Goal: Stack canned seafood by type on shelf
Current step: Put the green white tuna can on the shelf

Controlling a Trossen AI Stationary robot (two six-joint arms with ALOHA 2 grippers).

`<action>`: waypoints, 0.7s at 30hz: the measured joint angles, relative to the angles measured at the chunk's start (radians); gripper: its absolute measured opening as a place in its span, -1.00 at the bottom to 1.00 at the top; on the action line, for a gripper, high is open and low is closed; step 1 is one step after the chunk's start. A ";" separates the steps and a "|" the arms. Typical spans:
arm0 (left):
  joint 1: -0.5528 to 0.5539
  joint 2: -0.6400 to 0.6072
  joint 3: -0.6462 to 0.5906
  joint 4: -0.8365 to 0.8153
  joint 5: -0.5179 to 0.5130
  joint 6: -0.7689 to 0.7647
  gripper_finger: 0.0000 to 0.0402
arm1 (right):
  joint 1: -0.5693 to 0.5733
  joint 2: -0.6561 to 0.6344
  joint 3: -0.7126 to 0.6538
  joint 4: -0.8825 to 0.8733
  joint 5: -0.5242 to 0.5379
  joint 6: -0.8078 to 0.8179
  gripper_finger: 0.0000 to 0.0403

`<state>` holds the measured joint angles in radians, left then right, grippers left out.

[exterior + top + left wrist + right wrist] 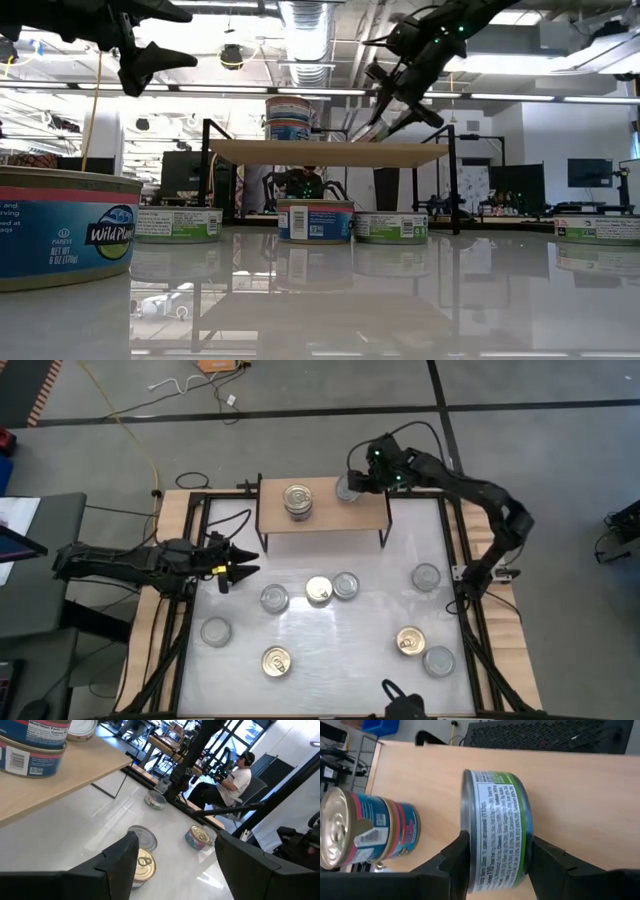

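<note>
light-wood shelf with stacked blue tins and green-label tin; white table with eight scattered tins

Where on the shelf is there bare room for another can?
The shelf is bare between the blue stack and the green can in the right gripper, and left of the stack. Its right back corner is under the right gripper.
</note>
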<state>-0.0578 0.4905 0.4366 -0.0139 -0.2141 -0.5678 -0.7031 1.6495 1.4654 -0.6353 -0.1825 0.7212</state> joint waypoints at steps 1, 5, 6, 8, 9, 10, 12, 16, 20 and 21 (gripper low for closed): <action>0.000 0.000 0.000 0.000 0.000 0.000 0.25 | -0.002 -0.005 0.000 0.002 0.000 0.000 -0.04; 0.000 -0.001 0.000 0.000 0.001 0.011 0.25 | -0.010 -0.018 0.000 0.001 0.002 -0.023 -0.03; 0.000 -0.001 0.000 -0.002 0.001 0.011 0.25 | -0.010 -0.018 0.000 -0.002 0.002 -0.023 -0.03; 0.000 -0.001 0.000 -0.005 0.001 0.011 0.25 | -0.009 -0.018 0.000 -0.012 0.001 -0.023 -0.03; 0.000 -0.001 0.001 -0.005 0.001 0.011 0.25 | -0.009 -0.018 0.000 -0.022 0.001 -0.023 -0.03; 0.000 -0.001 0.001 -0.005 0.001 0.011 0.25 | -0.009 -0.018 0.000 -0.031 0.001 -0.023 -0.03; 0.000 -0.001 0.001 -0.005 0.001 0.012 0.25 | -0.008 -0.018 0.000 -0.048 0.001 -0.023 -0.01; 0.000 -0.001 0.001 -0.005 0.001 0.015 0.25 | -0.014 -0.018 0.000 -0.089 0.004 -0.023 0.08; 0.000 -0.001 0.001 -0.005 0.001 0.015 0.25 | -0.024 -0.018 -0.001 -0.097 0.004 -0.090 0.21; 0.000 -0.001 0.001 -0.005 0.001 0.015 0.25 | -0.024 -0.018 -0.001 -0.093 0.004 -0.091 0.23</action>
<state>-0.0578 0.4900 0.4377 -0.0189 -0.2131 -0.5528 -0.7271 1.6310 1.4643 -0.7288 -0.1783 0.6299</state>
